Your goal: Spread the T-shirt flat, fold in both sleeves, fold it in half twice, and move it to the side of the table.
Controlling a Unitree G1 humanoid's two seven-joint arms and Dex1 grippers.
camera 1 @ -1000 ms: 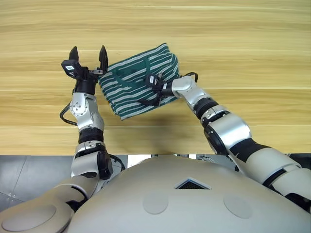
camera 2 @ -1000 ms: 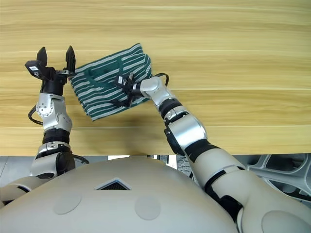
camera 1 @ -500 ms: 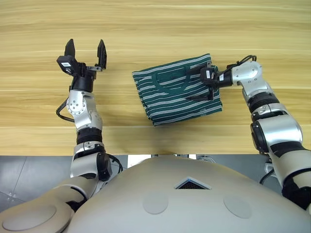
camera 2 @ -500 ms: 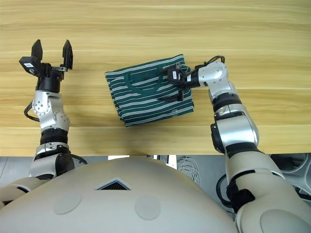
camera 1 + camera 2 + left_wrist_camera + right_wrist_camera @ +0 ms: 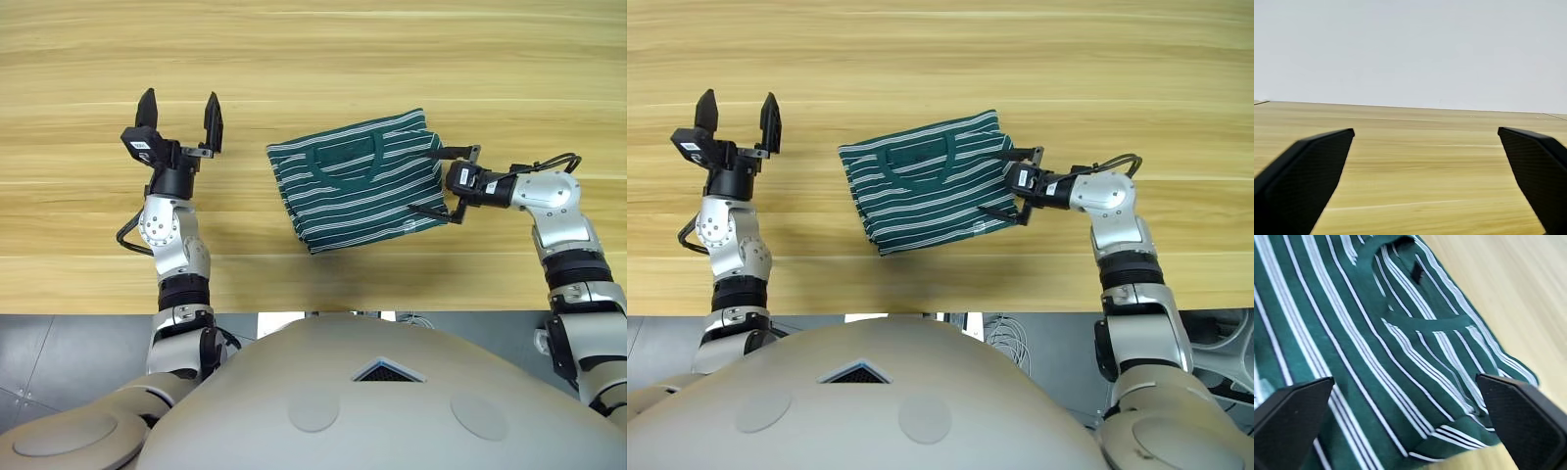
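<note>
A dark green T-shirt (image 5: 358, 181) with thin white stripes lies folded into a compact, roughly square packet on the light wooden table (image 5: 392, 59). In the left eye view it sits just right of the frame's centre, nearer the table's near edge than its far one. The packet is turned slightly, so its upper right corner stands highest in the frame. The stripes run across it in close groups of two and three. The rounded neckline, trimmed with a plain green band, faces up near the packet's upper edge. A small dark label (image 5: 1415, 271) shows inside the collar in the right wrist view. Along the lower edge the stacked layers show as a thick, slightly uneven fold, and the surface has a few soft wrinkles.

The right gripper (image 5: 421, 181) comes in from the right of the frame, level with the T-shirt. Its jaws are spread wide, and the two black fingers (image 5: 1288, 416) frame the T-shirt's right edge. Whether they touch the cloth cannot be told.

The left gripper (image 5: 179, 98) stands in the upper left of the frame, apart from the T-shirt's left edge. Its jaws are wide with nothing between them. Past its fingers (image 5: 1303, 181) the left wrist view shows bare table and a pale wall (image 5: 1410, 49).
</note>
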